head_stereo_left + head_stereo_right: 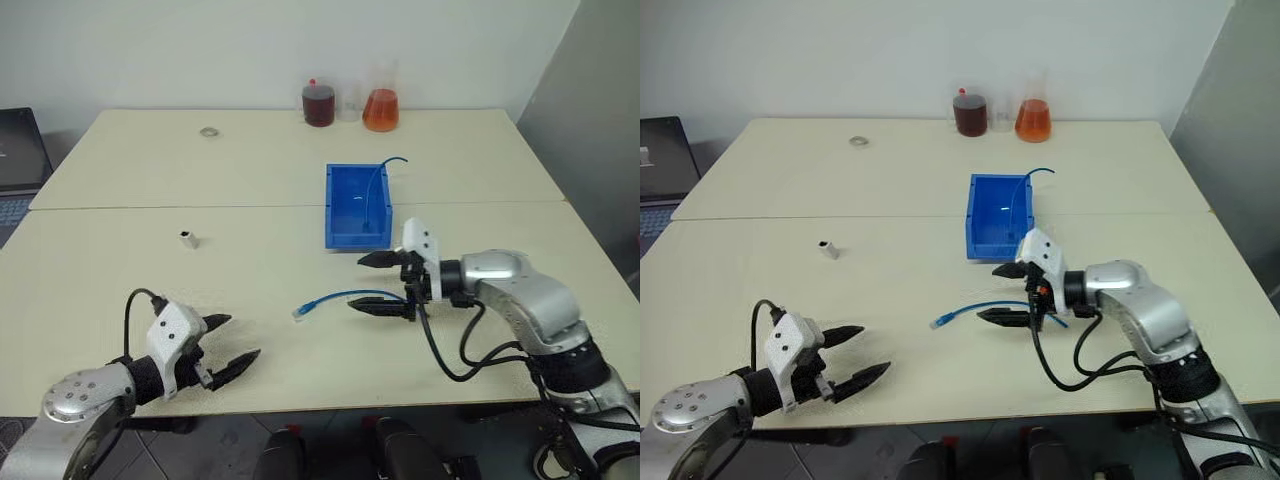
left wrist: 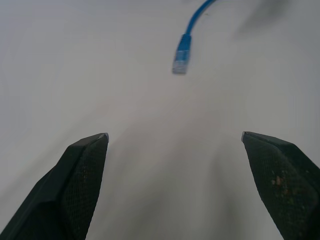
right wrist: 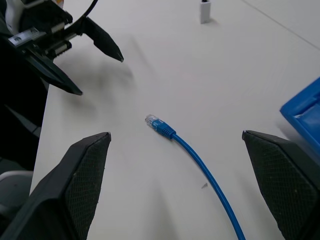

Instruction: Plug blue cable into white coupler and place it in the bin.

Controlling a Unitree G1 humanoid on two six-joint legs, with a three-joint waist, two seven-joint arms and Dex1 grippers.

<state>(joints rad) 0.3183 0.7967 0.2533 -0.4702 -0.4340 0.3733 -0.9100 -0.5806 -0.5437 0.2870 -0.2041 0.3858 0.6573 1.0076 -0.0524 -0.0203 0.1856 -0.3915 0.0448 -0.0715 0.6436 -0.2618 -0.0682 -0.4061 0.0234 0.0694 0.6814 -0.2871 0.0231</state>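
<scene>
The blue cable lies on the table near the front, its clear plug pointing toward my left side. My right gripper hovers open over the cable's right stretch, with one finger on each side of it and nothing held. My left gripper stands open near the front edge, pointing at the plug from a short way off. The white coupler stands alone at the left middle of the table. Behind my right gripper sits the blue bin, with a thin blue cable arching out of it.
Two flasks, one with dark red liquid and one with orange liquid, stand at the back edge. A small ring lies at the back left. A laptop sits past the table's left side. A seam runs across the tabletop.
</scene>
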